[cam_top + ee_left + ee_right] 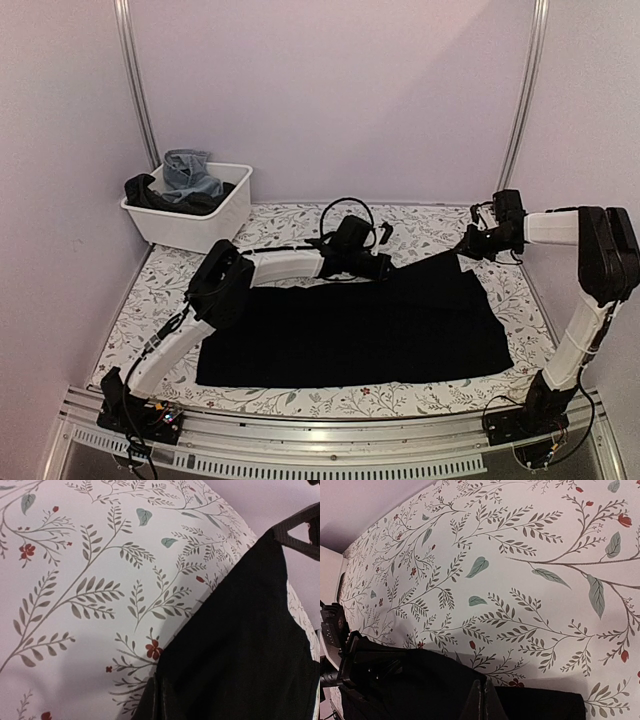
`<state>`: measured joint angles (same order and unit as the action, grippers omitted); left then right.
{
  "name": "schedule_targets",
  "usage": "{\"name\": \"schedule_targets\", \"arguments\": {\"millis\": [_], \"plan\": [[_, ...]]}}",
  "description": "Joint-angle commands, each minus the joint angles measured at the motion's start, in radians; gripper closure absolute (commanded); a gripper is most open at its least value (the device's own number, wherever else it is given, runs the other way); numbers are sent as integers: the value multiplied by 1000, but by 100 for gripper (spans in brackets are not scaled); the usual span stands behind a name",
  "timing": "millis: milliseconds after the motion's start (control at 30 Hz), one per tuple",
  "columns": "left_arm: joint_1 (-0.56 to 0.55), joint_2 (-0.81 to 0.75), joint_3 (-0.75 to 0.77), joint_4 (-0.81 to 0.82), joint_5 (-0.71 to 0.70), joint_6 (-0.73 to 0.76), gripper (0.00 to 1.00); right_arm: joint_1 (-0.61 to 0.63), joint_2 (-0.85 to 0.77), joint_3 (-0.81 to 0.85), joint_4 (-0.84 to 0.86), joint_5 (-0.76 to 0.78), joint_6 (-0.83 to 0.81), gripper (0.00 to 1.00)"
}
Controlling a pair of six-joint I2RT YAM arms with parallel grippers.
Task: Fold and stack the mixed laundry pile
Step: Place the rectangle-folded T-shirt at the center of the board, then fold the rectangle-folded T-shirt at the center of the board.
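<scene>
Looks down across leaf-and-flower-patterned tabletop (75, 580). Grips edge of black cloth (240, 645) at bottom centre with left gripper (159, 702), jaws pressed together. Takes in cloth stretching up-right to right gripper (287, 532) at its far corner.

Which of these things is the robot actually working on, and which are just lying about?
Part of the job: black cloth, pinched at its far edge by the left fingers and right fingers.

Just lying about: jeans and dark clothes, heaped in the white bin; the white bin itself; flowered table cover.
</scene>
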<state>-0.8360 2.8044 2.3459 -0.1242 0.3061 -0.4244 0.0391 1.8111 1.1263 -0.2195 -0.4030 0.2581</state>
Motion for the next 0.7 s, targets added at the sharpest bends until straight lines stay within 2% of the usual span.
{"name": "schedule_targets", "arguments": {"millis": [0, 233, 533, 667], "plan": [[-12, -124, -135, 55, -33, 47, 100, 6, -67, -28, -4, -10, 13, 100], [-24, -325, -411, 256, -58, 71, 100, 5, -204, -141, 11, -46, 49, 100], [-94, -417, -516, 266, -52, 202, 100, 7, -429, -306, -15, -60, 95, 100], [-134, -483, -652, 319, -62, 228, 100, 9, -539, -362, -56, -52, 130, 100]]}}
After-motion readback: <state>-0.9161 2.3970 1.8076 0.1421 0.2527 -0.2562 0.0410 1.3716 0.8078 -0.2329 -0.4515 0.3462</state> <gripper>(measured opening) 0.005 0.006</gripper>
